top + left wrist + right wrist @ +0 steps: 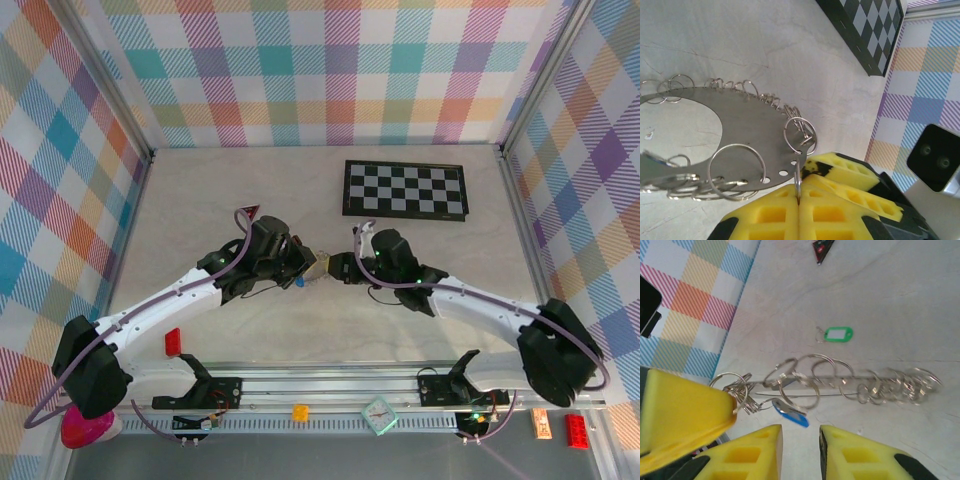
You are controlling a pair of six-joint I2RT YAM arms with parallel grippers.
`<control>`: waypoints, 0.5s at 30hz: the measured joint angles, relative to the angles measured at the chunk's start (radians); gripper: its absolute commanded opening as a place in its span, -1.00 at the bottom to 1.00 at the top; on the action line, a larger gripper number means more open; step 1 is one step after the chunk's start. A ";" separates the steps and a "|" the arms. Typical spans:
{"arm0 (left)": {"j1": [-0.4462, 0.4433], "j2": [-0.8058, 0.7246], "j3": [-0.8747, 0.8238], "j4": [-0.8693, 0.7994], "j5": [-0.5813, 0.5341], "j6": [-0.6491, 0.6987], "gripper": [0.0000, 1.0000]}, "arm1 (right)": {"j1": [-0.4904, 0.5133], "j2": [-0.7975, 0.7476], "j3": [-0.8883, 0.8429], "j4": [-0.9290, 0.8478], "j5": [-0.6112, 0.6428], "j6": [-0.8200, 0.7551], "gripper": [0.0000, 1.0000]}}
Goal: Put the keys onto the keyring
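The keyring (747, 125) is a flat grey metal loop with holes along its rim and several small split rings through them. My left gripper (799, 196) is shut on one of those split rings and holds the keyring above the table. From the right wrist the keyring (840, 380) appears edge-on. The blue-headed key (792, 416) hangs from a small ring at the end near the left gripper's yellow pad (680, 415). My right gripper (801, 440) is open just below the blue key, not touching it. The green-headed key (839, 333) lies flat on the table beyond the ring. From above, both grippers meet around the keyring (320, 268).
A checkerboard (405, 188) lies at the back right of the table. A dark red triangle (247, 211) sits behind the left gripper. A red brick (172, 342) lies near the left arm's base. Plaid walls enclose three sides.
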 measured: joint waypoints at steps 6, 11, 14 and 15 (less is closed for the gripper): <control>0.000 0.000 0.000 0.000 0.001 0.011 -1.00 | -0.063 -0.025 -0.027 -0.077 -0.010 -0.016 -0.44; 0.000 0.000 0.000 0.005 0.016 0.054 -1.00 | -0.107 0.017 -0.060 -0.105 -0.043 -0.032 -0.44; 0.000 0.000 0.000 0.035 0.044 0.084 -1.00 | -0.143 0.012 -0.062 -0.134 -0.060 -0.061 -0.43; 0.000 0.000 0.000 0.049 0.055 0.091 -1.00 | -0.158 0.004 -0.062 -0.146 -0.062 -0.069 -0.43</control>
